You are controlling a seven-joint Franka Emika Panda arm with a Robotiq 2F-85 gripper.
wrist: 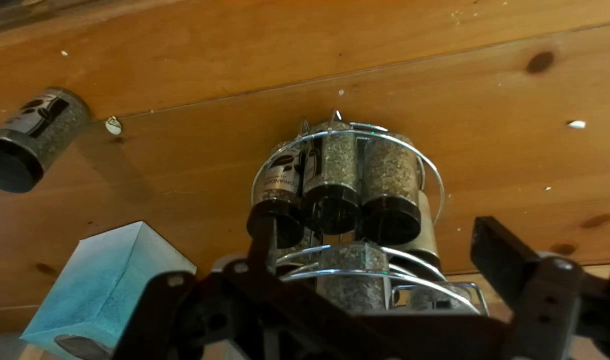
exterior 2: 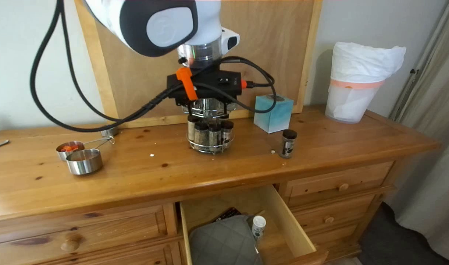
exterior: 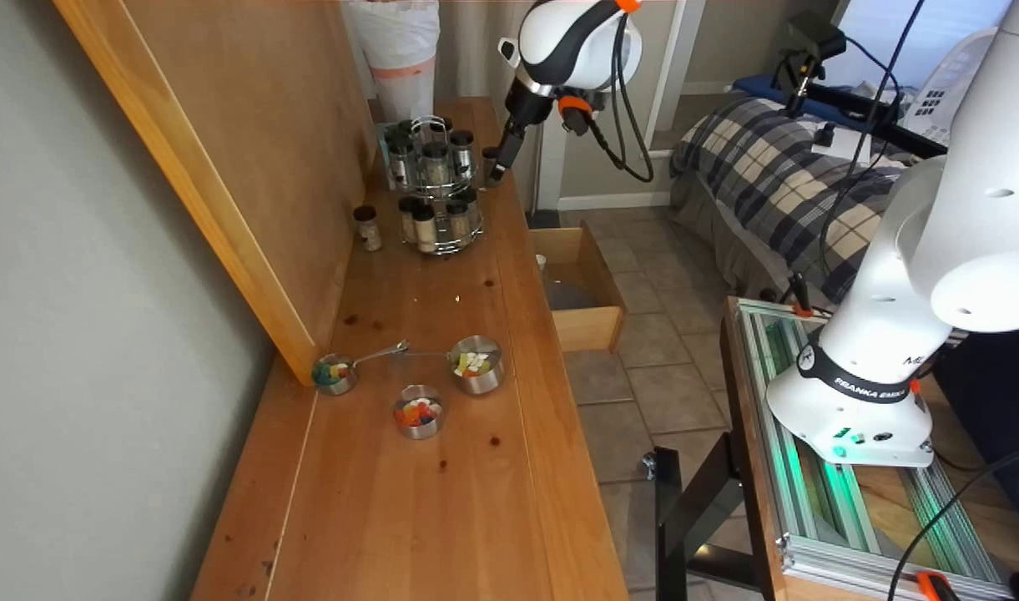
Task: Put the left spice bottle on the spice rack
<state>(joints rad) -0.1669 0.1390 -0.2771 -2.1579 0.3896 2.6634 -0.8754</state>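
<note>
Left spice bottle (exterior: 366, 228): small cylinder, dark round lid, paler labelled body. Upright on the bench (exterior: 426, 517), off the rack, between it and the wooden panel (exterior: 267, 125). Taken as the left one by its place in an exterior view; a second loose jar (exterior 2: 288, 143) also stands upright on the bench, other side of the rack: clear body, grainy speckled fill, near-black lid, black-and-white label.

Spice rack (exterior: 442, 193): shiny bent wire, round, two tiers, loop handle on top. Packed with clear cylindrical jars (wrist: 392, 170), black lids, grainy fills; one label reads CORIANDER in the wrist view.

End effector (wrist: 374, 232): released, black blocky fingers (wrist: 504, 260) spread well apart. It's angled down beside the rack's upper tier, on the side away from the panel. Can't tell if it touches the wire.

Bench: smooth orange-brown wood, dark knots, plank seams, scattered white bits (wrist: 576, 124). Three round metal cups (exterior: 484, 382), shiny, bright-coloured pieces inside, well apart from the rack. Tissue box (exterior 2: 272, 114): sharp-edged, blue fading to white, opening on top. Bin (exterior 2: 351, 106): translucent, tapered, crumpled white liner over the rim. Open drawer (exterior 2: 288, 221): pale wood; holds a grey quilted pad (exterior 2: 222, 239) and a white-topped container (exterior 2: 258, 226).
</note>
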